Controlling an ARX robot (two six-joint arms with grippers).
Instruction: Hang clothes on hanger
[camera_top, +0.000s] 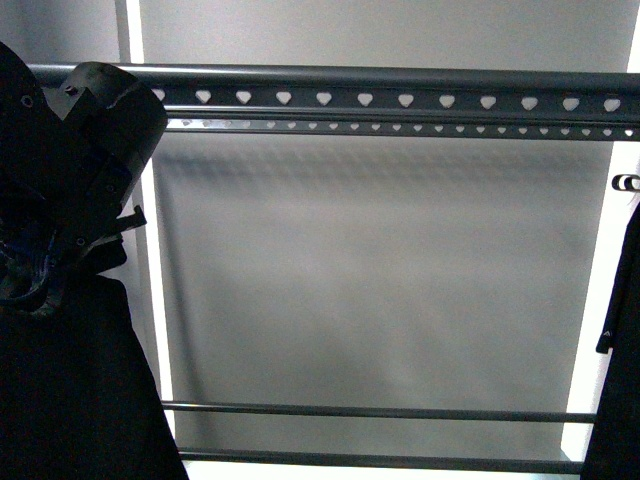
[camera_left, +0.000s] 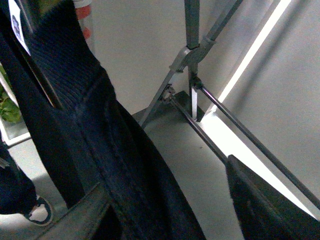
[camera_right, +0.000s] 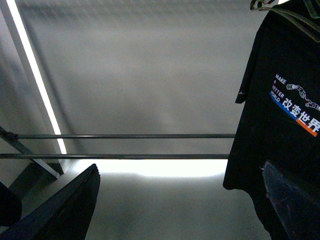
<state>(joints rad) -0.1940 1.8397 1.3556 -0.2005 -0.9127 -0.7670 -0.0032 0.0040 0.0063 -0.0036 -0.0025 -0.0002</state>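
The hanger's dark grey top rail, with its row of heart-shaped holes, runs across the front view. The clothes, a black printed T-shirt, hang from a thin wire hook at the rack's right end, and a strip of them shows at the front view's edge. My right gripper is open and empty, with one finger just in front of the shirt's lower hem. My left gripper is open beside a dark navy garment that drapes past one finger. The left arm is raised by the rail's left end.
Two thin lower bars cross between the rack's legs. The leg joint stands near the wall. A grey wall with bright light strips lies behind. A piece of dark navy cloth with a small pale loop is by the navy garment.
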